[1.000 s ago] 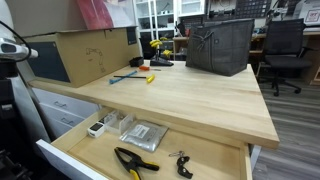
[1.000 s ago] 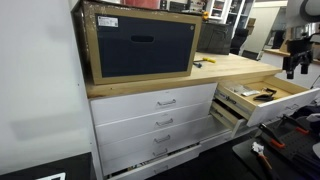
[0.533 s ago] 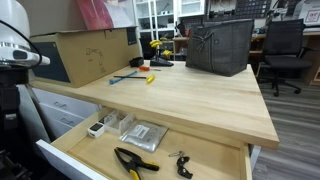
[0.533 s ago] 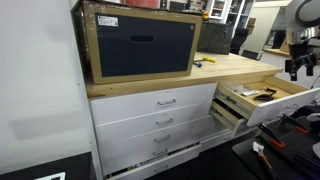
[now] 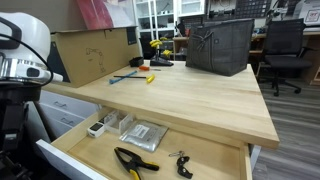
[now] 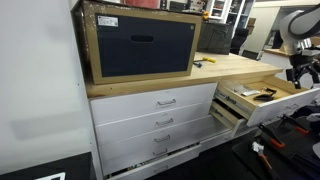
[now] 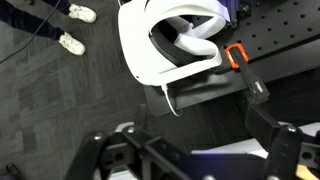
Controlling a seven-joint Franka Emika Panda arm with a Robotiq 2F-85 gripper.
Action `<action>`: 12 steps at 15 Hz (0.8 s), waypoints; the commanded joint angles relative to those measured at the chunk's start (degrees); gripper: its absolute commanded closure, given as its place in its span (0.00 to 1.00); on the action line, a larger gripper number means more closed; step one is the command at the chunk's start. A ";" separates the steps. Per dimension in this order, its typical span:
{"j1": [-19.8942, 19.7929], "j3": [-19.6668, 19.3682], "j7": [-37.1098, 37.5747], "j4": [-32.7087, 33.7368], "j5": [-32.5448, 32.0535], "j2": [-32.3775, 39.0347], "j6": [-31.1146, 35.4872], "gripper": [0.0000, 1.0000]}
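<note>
My gripper (image 7: pixel 190 140) is open, its two black fingers (image 7: pixel 290 140) spread wide with nothing between them. It hangs over dark floor, beside the open top drawer (image 6: pixel 262 95) of the white cabinet. In the wrist view a white headset (image 7: pixel 170 40) lies below it, partly on a black perforated plate, with an orange-and-black clamp (image 7: pixel 240 65) next to it. The white arm (image 5: pixel 25 40) stands at the left edge of an exterior view, and the gripper (image 6: pixel 299 72) shows at the far right above the drawer's end. The drawer holds black-and-yellow pliers (image 5: pixel 135 162), a plastic bag (image 5: pixel 143 134) and a small black curved part (image 5: pixel 181 163).
On the wooden worktop (image 5: pixel 190 95) stand a cardboard box (image 5: pixel 90 52) and a grey fabric bin (image 5: pixel 220 45), with small tools near the back. A lower drawer (image 6: pixel 228 112) is also pulled out. Someone's shoes (image 7: pixel 75 15) show on the floor.
The arm has swung further into view at the left of an exterior view and dropped slightly beside the drawer. The jaws have stayed open.
</note>
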 commanded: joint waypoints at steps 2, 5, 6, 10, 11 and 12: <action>0.04 -2.03 -1.87 2.96 0.91 3.29 -1.19 0.00; 0.20 -2.18 -0.51 1.98 0.15 3.03 -0.10 0.00; 0.21 -2.19 -0.58 2.01 0.17 3.04 -0.10 0.00; 0.22 -2.19 -0.63 2.01 0.18 3.04 -0.10 0.00; 0.22 -2.19 -0.64 2.01 0.18 3.04 -0.10 0.00; 0.22 -2.19 -0.64 2.01 0.18 3.04 -0.10 0.00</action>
